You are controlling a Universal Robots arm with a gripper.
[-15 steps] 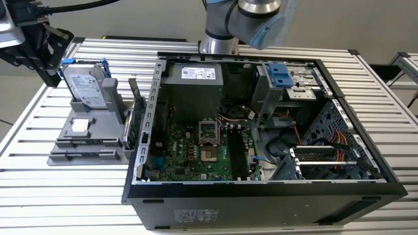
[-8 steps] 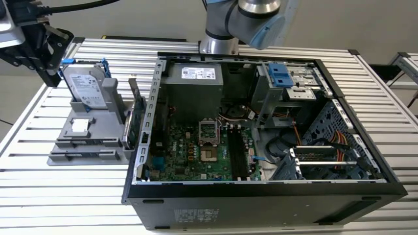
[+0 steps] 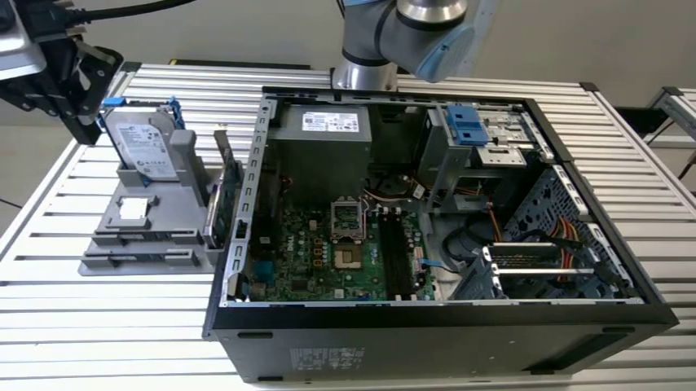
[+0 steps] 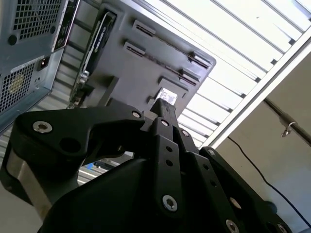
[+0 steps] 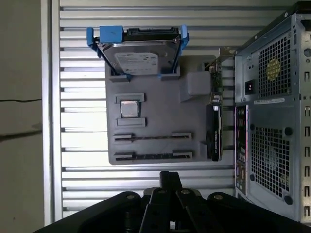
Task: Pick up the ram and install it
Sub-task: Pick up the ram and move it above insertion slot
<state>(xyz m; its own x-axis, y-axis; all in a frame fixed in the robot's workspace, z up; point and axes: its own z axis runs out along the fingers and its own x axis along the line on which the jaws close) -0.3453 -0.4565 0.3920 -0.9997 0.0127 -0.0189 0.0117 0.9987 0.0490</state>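
Black robot gripper [image 5: 170, 175], jaws together and seemingly empty, hovers near the grey plastic parts holder [image 5: 160, 111]; grasping the ram needs them parted.

The ram [image 5: 153, 156] seems a thin dark strip standing on edge in the gray holder's [image 5: 155, 121] slot.

A slatted metal table [image 3: 98, 342] carries an open black computer case [image 3: 435, 346], which lies on its side with the inside facing up. Just beside the case, on the exterior view's left, a grey moulded holder [image 3: 142, 257] sits flat on the slats.
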